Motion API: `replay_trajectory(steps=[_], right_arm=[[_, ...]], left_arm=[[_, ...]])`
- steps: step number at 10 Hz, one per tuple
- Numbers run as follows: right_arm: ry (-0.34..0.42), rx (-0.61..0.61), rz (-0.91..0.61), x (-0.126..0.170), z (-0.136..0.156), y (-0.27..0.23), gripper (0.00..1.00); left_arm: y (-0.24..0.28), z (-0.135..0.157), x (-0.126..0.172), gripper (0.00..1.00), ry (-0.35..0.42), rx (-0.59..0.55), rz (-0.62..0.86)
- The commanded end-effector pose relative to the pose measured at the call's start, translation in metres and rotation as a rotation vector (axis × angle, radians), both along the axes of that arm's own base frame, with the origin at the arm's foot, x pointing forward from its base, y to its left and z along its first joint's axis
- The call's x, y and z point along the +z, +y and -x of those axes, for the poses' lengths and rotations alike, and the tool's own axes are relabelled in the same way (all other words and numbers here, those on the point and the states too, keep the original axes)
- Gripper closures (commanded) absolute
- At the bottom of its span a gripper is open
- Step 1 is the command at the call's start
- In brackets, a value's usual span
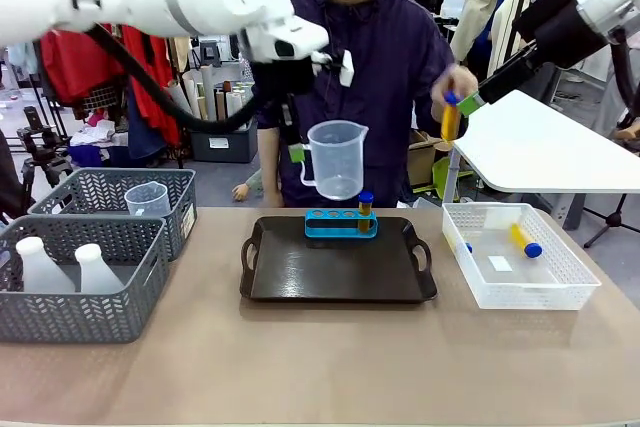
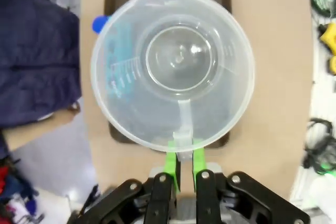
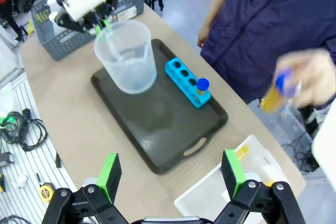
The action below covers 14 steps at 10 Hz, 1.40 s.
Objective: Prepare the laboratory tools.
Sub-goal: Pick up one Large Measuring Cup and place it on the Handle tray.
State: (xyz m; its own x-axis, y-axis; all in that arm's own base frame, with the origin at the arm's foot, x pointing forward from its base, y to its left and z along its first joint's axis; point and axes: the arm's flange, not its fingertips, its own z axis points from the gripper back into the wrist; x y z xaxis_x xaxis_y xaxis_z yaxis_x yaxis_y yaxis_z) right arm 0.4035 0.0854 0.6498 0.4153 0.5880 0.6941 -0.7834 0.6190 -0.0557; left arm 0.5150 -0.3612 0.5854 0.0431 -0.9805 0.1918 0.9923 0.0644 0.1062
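Beaker (image 1: pixel 336 159) clr glossy plastic; tray (image 1: pixel 330 277) matt blk plastic.

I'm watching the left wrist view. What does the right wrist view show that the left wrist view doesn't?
Right wrist view: the blue rack with three open holes, a person's hand holding an amber tube in the air, a corner of the white mesh basket, and the right gripper with its fingers open.
Left wrist view: a look straight down into the beaker, which looks empty, and a close look at the left gripper, fingers shut on its handle.
Both: the beaker above the dark tray, and the blue-capped tube standing in the rack.
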Motion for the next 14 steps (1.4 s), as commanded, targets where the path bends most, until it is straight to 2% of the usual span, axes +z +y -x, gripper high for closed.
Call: replay_trajectory(steps=[1,4,7,10,11,12,14], right_arm=[[0.001,0.012,-0.021,0.0,-0.001,-0.001,0.0],[0.001,0.012,-0.021,0.0,-0.001,-0.001,0.0],[0.001,0.012,-0.021,0.0,-0.001,-0.001,0.0],[0.001,0.012,-0.021,0.0,-0.001,-0.001,0.0],[0.001,0.012,-0.021,0.0,-0.001,-0.001,0.0],[0.001,0.012,-0.021,0.0,-0.001,-0.001,0.0],[0.001,0.012,-0.021,0.0,-0.001,-0.001,0.0]], left_arm=[[-0.018,-0.002,-0.019,1.0,-0.036,-0.06,-0.042],[-0.048,0.0,-0.073,1.0,-0.02,-0.125,-0.086],[-0.067,-0.009,-0.123,1.0,0.007,-0.126,-0.123],[-0.066,-0.006,-0.118,1.0,0.027,-0.139,-0.114],[-0.069,-0.011,-0.132,1.0,0.041,-0.14,-0.116],[-0.066,-0.01,-0.122,1.0,0.065,-0.14,-0.153],[-0.08,-0.023,-0.134,1.0,0.036,-0.136,-0.159]])
